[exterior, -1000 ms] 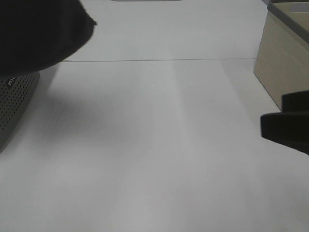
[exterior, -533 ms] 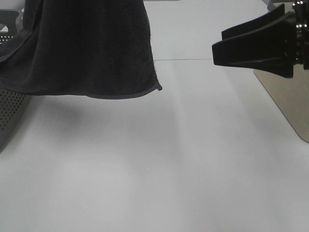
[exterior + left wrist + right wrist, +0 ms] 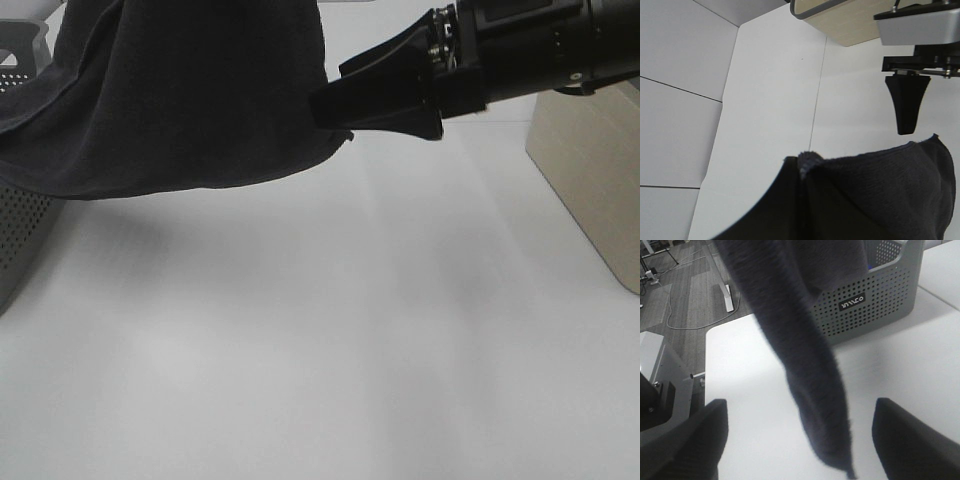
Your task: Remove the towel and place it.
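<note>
I count one towel, and it is up in the air over the left side of the table. It hangs in a broad dark sheet. Its upper part runs out of the high view, and its lower hem sags clear above the white top. Part of it trails down toward the grey basket at the table's left edge, the one with the perforated wall and a small label.

I count two containers: that grey basket and a beige box well apart from it at the right edge.

My left pincer is pressed together on the towel. The cloth is bunched right at it and covers its fingers, so I cannot make them out separately from the dark fabric.

My right pincer is spread wide. It has two fingers, one on each side of a single hanging strip of towel, and neither pad touches it. From the high camera this arm reaches in from the right across the middle, with its fingertips at the towel's right edge. My left wrist camera shows only one of those fingers, pointing at the hem just beside it.
</note>
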Controlling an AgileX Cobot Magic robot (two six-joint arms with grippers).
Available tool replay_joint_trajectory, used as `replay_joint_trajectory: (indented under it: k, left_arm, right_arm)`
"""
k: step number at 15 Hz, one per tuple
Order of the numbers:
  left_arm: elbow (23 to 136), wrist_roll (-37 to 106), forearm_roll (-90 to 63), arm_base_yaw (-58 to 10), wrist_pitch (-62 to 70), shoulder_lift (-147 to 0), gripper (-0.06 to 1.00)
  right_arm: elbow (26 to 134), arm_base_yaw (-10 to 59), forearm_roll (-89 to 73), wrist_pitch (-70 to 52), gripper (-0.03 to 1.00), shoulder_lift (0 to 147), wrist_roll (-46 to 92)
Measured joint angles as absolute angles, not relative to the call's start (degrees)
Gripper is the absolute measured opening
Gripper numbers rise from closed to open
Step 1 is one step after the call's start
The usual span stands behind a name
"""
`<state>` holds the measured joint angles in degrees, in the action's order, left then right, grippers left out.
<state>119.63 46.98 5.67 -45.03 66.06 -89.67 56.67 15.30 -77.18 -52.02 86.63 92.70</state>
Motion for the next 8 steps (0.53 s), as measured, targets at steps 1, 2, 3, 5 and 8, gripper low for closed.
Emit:
replay_joint_trajectory:
  k: [1, 2, 3, 5, 8]
  left_arm:
    - [119.6, 47.0, 5.7, -45.0, 66.1, -89.7, 0.00]
    - [119.6, 47.0, 5.7, -45.0, 66.1, -89.7, 0.00]
    - [119.6, 47.0, 5.7, -45.0, 65.3, -89.7, 0.00]
    - [119.6, 47.0, 6.1, -45.0, 62.9, -90.2, 0.00]
    - [119.6, 47.0, 8.2, -45.0, 62.7, -90.7, 0.00]
  right_arm:
    - [58.7, 15.4, -77.3, -52.1, 0.78, 88.4, 92.8]
    - [60.3, 15.4, -77.6, -53.6, 0.78, 89.8, 92.8]
    - [61.9, 16.5, -77.8, -59.5, 0.78, 92.1, 93.7]
    - [61.9, 18.9, -76.9, -60.8, 0.78, 92.8, 93.8]
    - [61.9, 19.5, -74.5, -60.2, 0.74, 92.8, 93.8]
